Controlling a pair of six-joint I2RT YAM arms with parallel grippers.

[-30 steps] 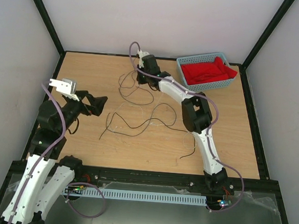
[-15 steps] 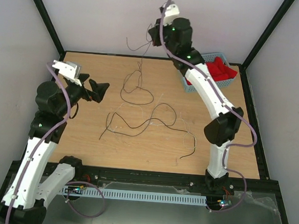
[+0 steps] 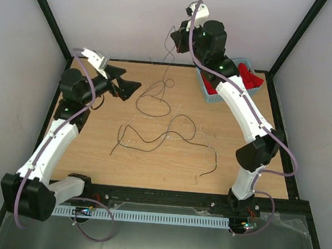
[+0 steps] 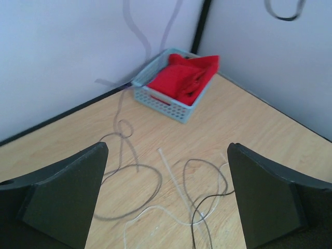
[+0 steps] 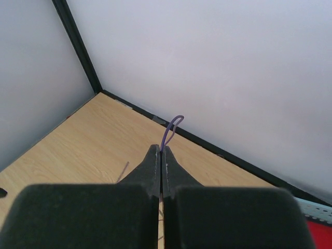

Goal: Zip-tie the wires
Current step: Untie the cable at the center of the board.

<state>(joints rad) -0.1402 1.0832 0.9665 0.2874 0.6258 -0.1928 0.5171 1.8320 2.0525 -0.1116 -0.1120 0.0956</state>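
Light-blue plastic basket (image 4: 165, 102) holding crumpled red cloth (image 4: 182, 78) at the far corner of the worktop (image 3: 254, 165).
Right gripper (image 5: 162, 151) pinches thin dark wires (image 3: 173, 54) aloft; left gripper (image 4: 166, 151) hangs apart.

Thin dark wires (image 3: 147, 141) in loose loops, one strand raised; pale straight zip tie (image 4: 167, 165) seemingly flat among them.

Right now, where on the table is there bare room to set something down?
Bare wood runs along the near edge of the table, in front of the wires, and right of them, nearer than the basket. The middle is crowded with wire loops up to the far edge.
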